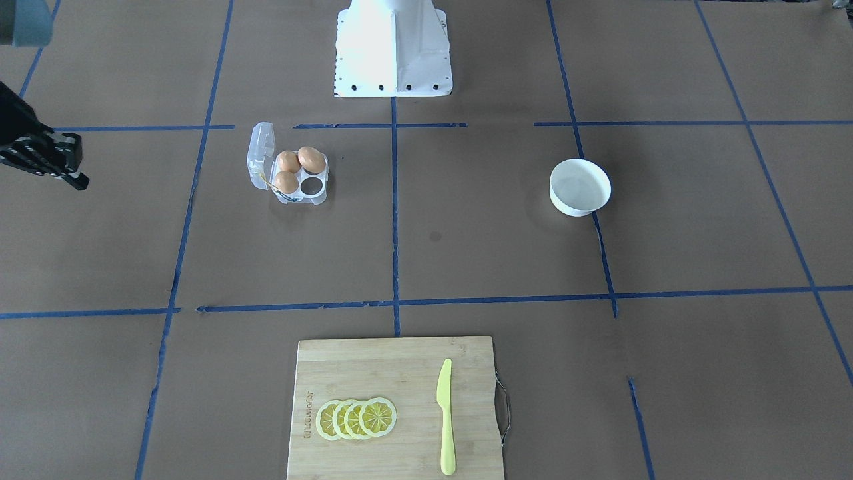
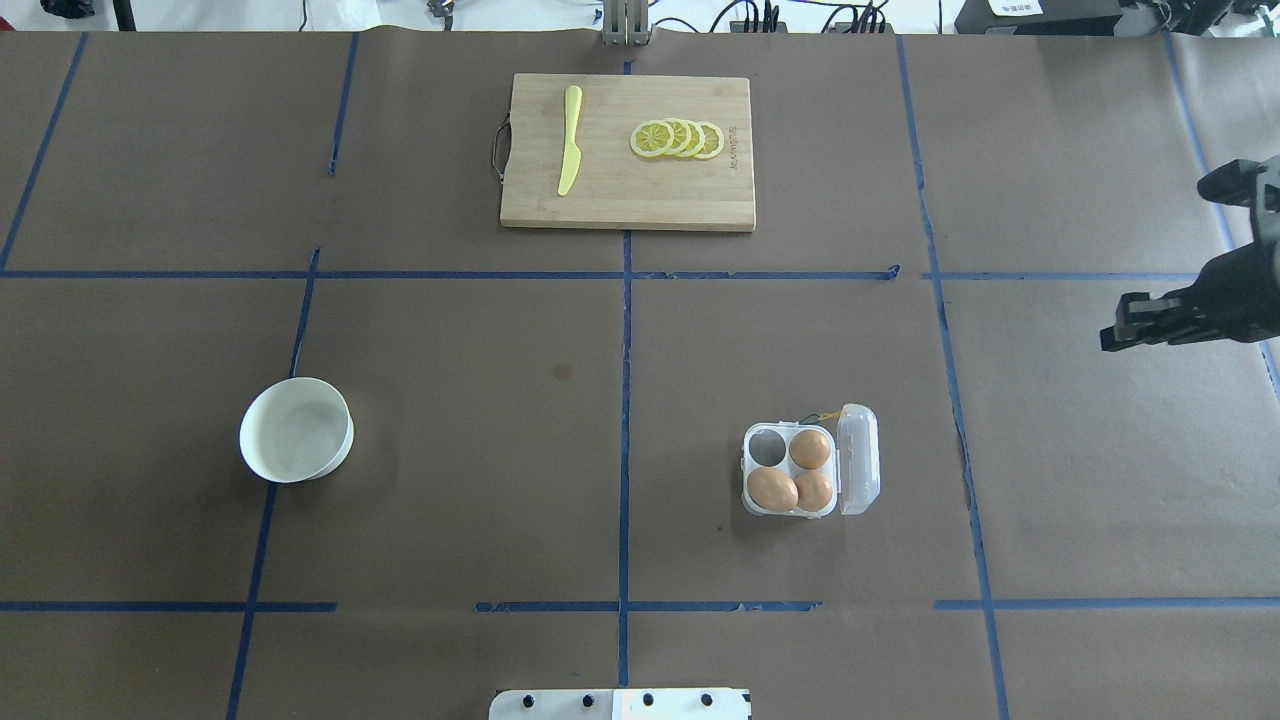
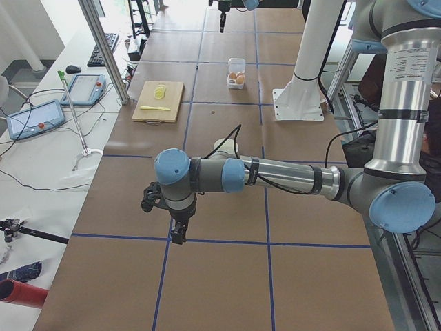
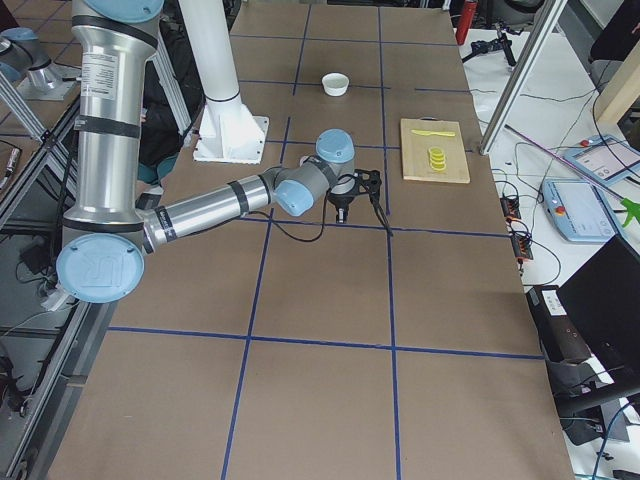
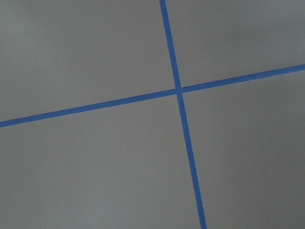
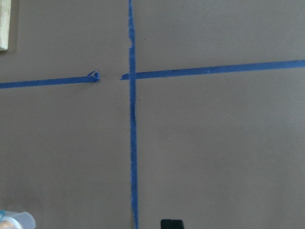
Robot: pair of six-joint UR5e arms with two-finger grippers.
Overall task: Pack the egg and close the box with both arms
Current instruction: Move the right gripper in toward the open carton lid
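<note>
The clear four-cell box stands right of the table's middle with its lid open and upright on its right side. Three orange-brown eggs fill three cells; the far-left cell is empty. It also shows in the front view. My right gripper hangs near the table's right edge, well apart from the box; its black fingertips look closed together and empty. My left gripper shows only in the left side view, over bare table, and I cannot tell whether it is open.
A white bowl stands on the left half, with nothing in it. A wooden cutting board at the far edge carries a yellow knife and lemon slices. The white pedestal base is at the near edge.
</note>
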